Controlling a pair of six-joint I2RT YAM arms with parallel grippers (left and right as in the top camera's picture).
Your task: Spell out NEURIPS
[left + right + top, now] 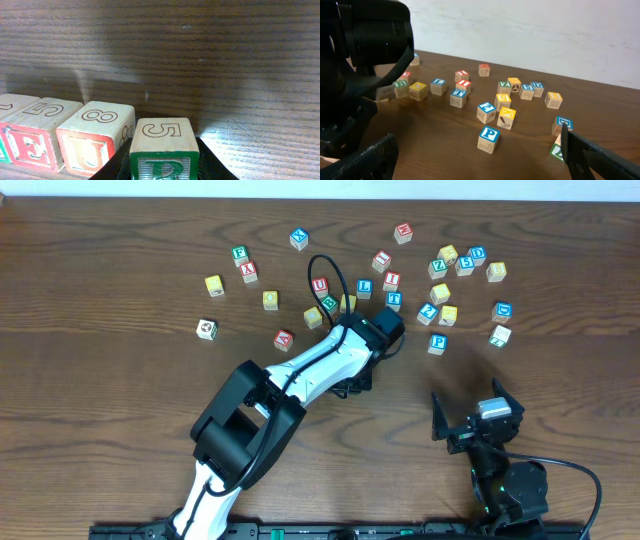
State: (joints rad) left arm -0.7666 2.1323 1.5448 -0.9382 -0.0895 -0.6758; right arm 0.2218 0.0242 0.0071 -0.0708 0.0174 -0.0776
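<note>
My left gripper (163, 171) is shut on a wooden cube with a green R (164, 150), its black fingers (114, 169) pressed against both sides. The R cube sits low, just right of a row on the table: a red U cube (95, 137), a red E cube (36, 142), and a further cube (9, 106) cut off at the frame's left edge. In the overhead view the left arm (320, 365) hides this row. A blue P cube (437, 343) (489, 140) and a red I cube (391, 280) lie loose. My right gripper (472, 412) (480, 165) stands open and holds nothing, short of the P cube.
Several other letter cubes lie scattered across the far half of the table, with a cluster at the back right (462, 264) and a few at the left (213, 284). A black cable (322, 272) loops over cubes near the left wrist.
</note>
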